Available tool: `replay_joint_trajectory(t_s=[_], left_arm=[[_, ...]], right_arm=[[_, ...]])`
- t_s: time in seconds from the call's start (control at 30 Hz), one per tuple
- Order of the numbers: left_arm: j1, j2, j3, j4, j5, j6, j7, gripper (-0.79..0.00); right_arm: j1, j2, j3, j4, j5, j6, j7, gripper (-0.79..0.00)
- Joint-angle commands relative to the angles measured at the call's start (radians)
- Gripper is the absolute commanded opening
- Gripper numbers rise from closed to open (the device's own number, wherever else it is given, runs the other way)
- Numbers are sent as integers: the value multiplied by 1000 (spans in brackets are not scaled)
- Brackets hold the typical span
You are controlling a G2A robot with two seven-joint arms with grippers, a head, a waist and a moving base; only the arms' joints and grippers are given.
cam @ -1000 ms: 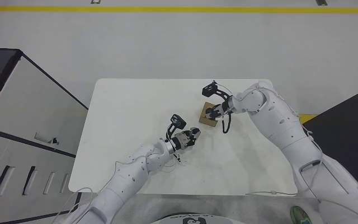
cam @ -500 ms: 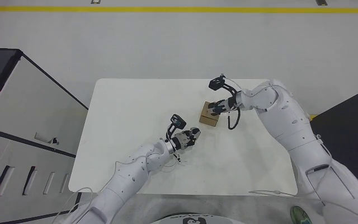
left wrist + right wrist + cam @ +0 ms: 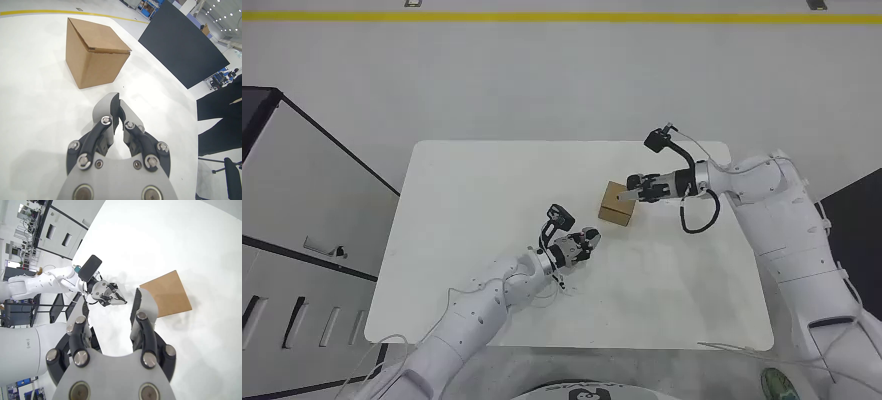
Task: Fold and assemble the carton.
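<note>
A small brown carton [image 3: 617,203] stands closed on the white table [image 3: 482,200], right of centre. In the left wrist view the carton [image 3: 94,55] looks like a cube with a seam along its top edge. My left gripper [image 3: 587,240] rests low on the table just in front of it, fingers shut [image 3: 117,98] and holding nothing. My right gripper [image 3: 634,186] hovers at the carton's far right corner. It is open [image 3: 110,300], with one finger [image 3: 140,302] overlapping the edge of the carton [image 3: 168,294]. The left gripper [image 3: 120,299] appears there beyond it.
A light grey cabinet [image 3: 282,170] stands off the table's left side and a black panel [image 3: 179,43] off its right. The table's left half and front right area are bare. A yellow line [image 3: 562,16] crosses the floor behind.
My right arm has drawn back to the right, its gripper going from over the carton's top to the carton's right corner. The carton and left arm have stayed put.
</note>
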State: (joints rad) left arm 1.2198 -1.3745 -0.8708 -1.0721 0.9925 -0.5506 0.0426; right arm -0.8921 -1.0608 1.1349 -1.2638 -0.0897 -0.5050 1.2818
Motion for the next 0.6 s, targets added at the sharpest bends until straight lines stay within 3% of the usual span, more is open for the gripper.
replay_joint_trajectory(t_s=[0.0, 0.1, 0.23, 0.57], left_arm=[[0, 0, 0, 0, 0, 0, 0, -785], [0, 0, 0, 0, 0, 0, 0, -785], [0, 0, 0, 0, 0, 0, 0, -785], [0, 0, 0, 0, 0, 0, 0, -785]], right_arm=[[0, 0, 0, 0, 0, 0, 0, 0], [-11, 2, 8, -6, -1, 2, -26, 0], [-72, 23, 89, 1, 138, -48, -15, 0], [-386, 123, 378, -133, 567, -26, 7, 0]])
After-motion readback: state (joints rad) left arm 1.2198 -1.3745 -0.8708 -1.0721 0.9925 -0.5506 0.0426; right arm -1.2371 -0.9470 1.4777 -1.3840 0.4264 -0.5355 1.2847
